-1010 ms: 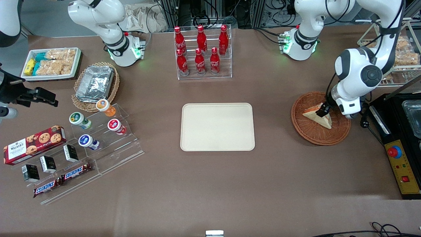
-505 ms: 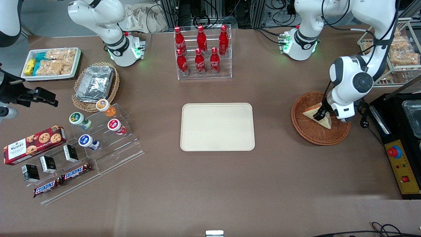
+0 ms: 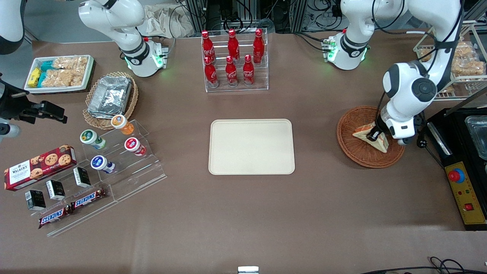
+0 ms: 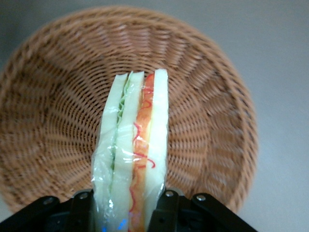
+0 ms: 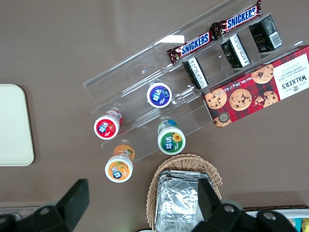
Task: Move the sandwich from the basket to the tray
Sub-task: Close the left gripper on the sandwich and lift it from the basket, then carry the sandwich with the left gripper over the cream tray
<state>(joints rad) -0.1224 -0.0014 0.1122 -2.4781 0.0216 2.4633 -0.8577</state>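
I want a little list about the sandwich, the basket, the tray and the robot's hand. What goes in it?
sandwich: wrapped wedge, held edge-up, filling facing the wrist camera
basket: round brown wicker, under the sandwich, toward the working arm's end of the table
tray: cream rectangle, mid-table, nothing on it
gripper: over the basket, jaws shut on the sandwich
step: sandwich gripped, not yet on the tray
cola bottles: red, in a clear rack, farther from the front camera than the tray

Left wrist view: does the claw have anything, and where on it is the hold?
Yes. The claw is shut on the wrapped sandwich, pinching its two bread faces near the middle, above the basket.
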